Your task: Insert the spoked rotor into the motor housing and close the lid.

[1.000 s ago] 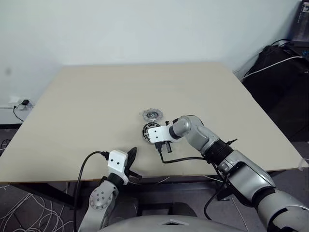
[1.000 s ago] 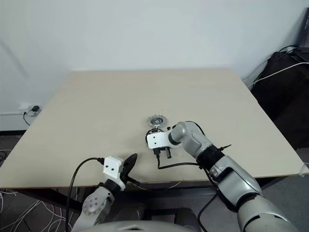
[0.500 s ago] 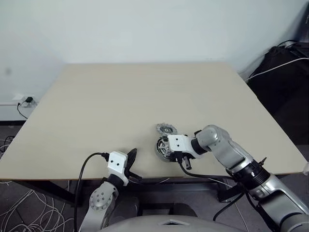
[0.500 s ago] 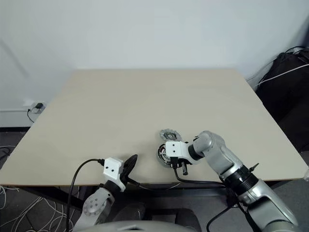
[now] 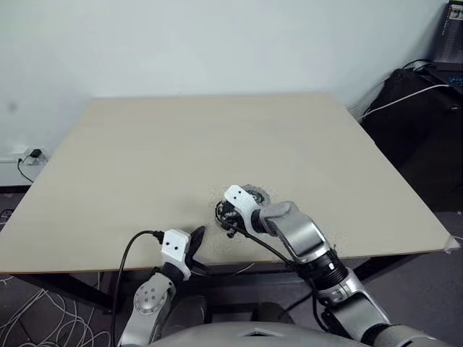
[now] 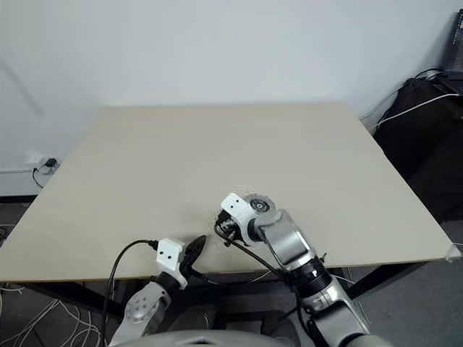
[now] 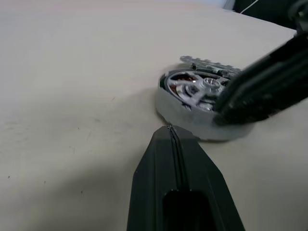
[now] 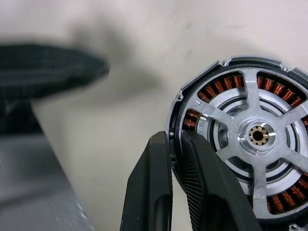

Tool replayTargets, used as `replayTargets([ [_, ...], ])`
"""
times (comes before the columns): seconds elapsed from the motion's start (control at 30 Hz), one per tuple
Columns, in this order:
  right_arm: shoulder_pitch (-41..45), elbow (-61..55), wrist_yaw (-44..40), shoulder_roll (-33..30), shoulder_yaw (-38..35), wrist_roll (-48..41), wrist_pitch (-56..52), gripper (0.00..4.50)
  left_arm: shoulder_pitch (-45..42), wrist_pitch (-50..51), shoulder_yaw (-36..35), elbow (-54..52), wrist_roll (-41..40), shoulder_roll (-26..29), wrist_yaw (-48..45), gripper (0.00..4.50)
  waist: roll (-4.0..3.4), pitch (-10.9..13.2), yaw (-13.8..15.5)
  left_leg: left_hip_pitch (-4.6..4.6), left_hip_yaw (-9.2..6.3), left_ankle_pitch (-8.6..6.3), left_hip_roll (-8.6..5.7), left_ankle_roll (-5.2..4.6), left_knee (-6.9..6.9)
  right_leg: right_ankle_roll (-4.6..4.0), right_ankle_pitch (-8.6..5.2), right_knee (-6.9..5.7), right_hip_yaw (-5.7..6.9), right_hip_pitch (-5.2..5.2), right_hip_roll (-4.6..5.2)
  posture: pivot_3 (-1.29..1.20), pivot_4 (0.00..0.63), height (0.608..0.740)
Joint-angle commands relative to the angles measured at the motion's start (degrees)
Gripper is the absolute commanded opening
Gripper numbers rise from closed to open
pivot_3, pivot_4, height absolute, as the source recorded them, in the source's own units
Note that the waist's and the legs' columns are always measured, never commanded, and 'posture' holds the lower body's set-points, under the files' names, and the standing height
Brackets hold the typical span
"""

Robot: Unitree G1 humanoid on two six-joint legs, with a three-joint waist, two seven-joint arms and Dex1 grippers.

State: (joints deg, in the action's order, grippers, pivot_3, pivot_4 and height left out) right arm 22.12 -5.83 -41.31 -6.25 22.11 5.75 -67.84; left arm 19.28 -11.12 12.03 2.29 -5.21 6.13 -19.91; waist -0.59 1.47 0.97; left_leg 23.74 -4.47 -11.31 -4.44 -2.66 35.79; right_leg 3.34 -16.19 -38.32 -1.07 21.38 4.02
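Nearest the table's [image 5: 108, 181] front edge, the left gripper [image 7: 169, 132] hovers with its fingers pressed together on nothing, just short of the motor housing [image 7: 211, 131], whose rim the right gripper [image 8: 174, 149] pinches, one finger outside the ring and one inside against the copper windings. The spoked rotor [image 8: 257, 137] sits inside the housing with its spokes over the windings, though the right gripper's fingers [image 7: 260, 91] cover part of it in the left wrist view. Just behind the housing lies the lid [image 6: 260, 204], half hidden by the right wrist, with bare table beyond.
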Motion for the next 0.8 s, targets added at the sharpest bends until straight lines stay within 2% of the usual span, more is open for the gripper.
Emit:
replayTargets([
  [0.03,2.03,-0.79,6.47,6.94,-6.38,-2.59,-10.09,0.09,-0.66,-2.95,-0.33,0.82,-0.3,-0.63,-0.25,0.0,-0.02,0.0,-0.11,0.0,0.0,0.01,0.0,0.01,-0.01,0.0,0.0,-0.04,0.0,0.03,0.0,0.0,0.0,0.74],
  [0.17,3.32,-0.55,9.25,11.13,-8.74,-5.33,-14.8,0.09,-0.68,-4.13,-0.35,2.39,-0.19,-1.08,-0.37,0.0,-0.03,-0.01,-0.29,0.01,0.0,0.03,0.0,0.04,-0.05,-0.1,0.01,-0.09,-0.03,0.12,-0.05,0.0,0.0,0.74],
  [0.4,6.1,9.56,20.26,15.03,-16.15,-4.86,-7.15,0.09,-0.85,-4.76,-0.1,3.05,-0.07,-1.22,-0.59,0.0,-0.07,-0.1,-1.41,-0.06,-0.03,0.09,-0.01,0.17,-0.32,-0.19,-0.02,-0.09,-0.1,0.23,-0.11,0.0,0.0,0.74],
  [0.63,7.24,13.59,27.65,18.86,-21.81,-9.48,-2.38,2.32,-0.43,-2.99,0.2,0.44,0.01,-1.19,-0.43,0.0,-0.43,-0.12,-1.25,-0.07,-0.05,0.09,-0.13,0.17,-0.28,0.24,0.01,-0.1,0.12,0.01,0.31,0.0,0.0,0.74],
  [0.73,8.14,12.59,27.59,18.75,-22.83,-13.44,1.67,2.32,-0.38,-2.23,0.27,-0.4,-0.03,-1.14,-0.43,0.0,-0.57,0.0,-1.26,-0.01,-0.05,0.09,-0.13,0.18,-0.29,0.24,0.01,-0.1,0.36,0.04,0.5,0.0,0.0,0.74],
  [0.8,7.33,9.12,24.58,15.08,-18.26,-13.63,7.62,2.32,-0.28,-1.62,0.36,-1.12,-0.03,-1.09,-0.45,0.0,-0.73,0.21,-1.66,0.02,-0.05,0.09,-0.13,0.18,-0.3,0.25,0.0,-0.1,0.39,0.13,0.53,0.0,0.0,0.74],
])
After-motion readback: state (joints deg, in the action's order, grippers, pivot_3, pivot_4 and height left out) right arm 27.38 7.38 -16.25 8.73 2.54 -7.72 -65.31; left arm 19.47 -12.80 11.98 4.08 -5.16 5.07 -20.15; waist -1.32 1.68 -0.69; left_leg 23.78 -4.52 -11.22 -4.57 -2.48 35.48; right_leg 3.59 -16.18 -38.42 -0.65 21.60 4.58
